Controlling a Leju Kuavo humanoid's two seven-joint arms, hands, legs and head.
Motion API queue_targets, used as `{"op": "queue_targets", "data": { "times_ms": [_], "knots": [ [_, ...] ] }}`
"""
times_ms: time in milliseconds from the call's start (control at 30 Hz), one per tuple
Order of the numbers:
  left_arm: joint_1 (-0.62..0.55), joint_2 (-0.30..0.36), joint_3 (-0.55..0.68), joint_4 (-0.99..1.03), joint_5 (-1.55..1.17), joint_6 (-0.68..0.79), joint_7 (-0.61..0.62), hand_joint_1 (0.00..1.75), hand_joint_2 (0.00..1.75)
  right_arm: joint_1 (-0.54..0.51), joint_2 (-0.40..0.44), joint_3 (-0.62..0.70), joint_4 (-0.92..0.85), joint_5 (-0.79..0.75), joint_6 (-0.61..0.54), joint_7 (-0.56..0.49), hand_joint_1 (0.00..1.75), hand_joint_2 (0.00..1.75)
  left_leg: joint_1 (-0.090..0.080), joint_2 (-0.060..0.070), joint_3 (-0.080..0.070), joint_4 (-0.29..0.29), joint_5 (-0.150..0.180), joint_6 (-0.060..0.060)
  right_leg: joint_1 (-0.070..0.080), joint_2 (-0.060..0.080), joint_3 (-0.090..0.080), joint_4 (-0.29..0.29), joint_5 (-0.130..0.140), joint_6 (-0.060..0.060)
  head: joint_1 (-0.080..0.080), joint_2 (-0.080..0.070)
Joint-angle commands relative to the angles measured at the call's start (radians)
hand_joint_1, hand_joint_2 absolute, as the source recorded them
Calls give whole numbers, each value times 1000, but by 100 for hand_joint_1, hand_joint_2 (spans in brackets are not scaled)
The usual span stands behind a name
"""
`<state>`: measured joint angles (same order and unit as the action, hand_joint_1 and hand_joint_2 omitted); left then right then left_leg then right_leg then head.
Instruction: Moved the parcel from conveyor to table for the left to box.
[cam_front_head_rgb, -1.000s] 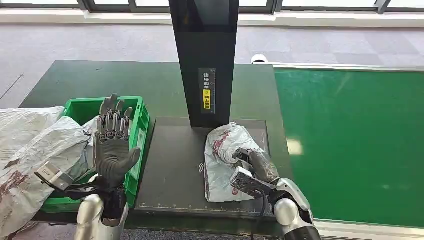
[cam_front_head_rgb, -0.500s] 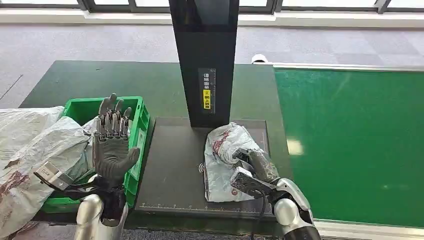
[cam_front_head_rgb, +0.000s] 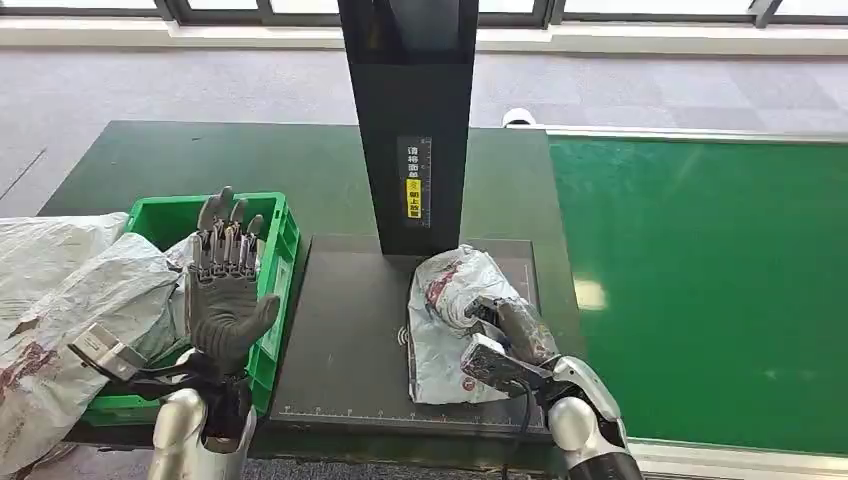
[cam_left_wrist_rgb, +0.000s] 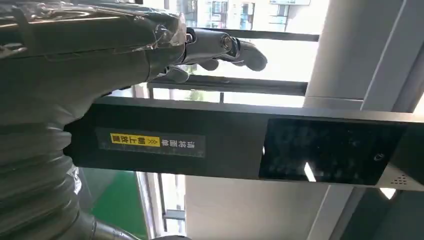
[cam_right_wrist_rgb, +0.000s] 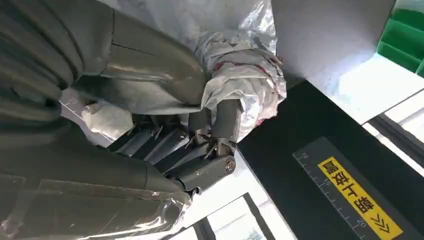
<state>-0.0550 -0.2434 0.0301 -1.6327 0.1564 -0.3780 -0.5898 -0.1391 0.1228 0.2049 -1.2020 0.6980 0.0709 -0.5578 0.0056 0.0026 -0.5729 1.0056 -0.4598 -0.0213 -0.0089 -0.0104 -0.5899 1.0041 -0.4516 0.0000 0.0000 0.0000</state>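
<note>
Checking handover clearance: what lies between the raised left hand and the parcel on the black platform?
In the head view, between the left hand and the parcel lie the green crate's wall and a bare stretch of black platform.

The left hand (cam_left_wrist_rgb: 150, 45), fingers extended, over the green crate.

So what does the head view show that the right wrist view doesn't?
Head view alone: the raised left hand, empty with fingers apart, the green conveyor and grey sacks. Right wrist view alone: a close look at fingers closed around bunched wrapping. Both: the right hand gripping the parcel, the black post with its yellow label, the green crate.
</note>
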Motion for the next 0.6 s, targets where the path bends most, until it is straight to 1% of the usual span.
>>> {"op": "queue_targets", "data": {
  "times_ms": [33, 600],
  "knots": [
    [-42, 19, 11, 83, -24, 19, -5, 0, 175, -12, -24, -37, -25, -103, 7, -53, 0, 175, 0, -2, 0, -1, 1, 0, 0, -1, 0, -1, 0, 0, 0, 0],
    [-51, 21, 12, 84, -27, 21, -6, 0, 175, -30, -21, -33, 14, -101, 9, -55, 0, 175, 0, -1, 1, -2, 1, 0, 0, 0, 1, -2, 1, 0, 0, 0]
  ]
}}
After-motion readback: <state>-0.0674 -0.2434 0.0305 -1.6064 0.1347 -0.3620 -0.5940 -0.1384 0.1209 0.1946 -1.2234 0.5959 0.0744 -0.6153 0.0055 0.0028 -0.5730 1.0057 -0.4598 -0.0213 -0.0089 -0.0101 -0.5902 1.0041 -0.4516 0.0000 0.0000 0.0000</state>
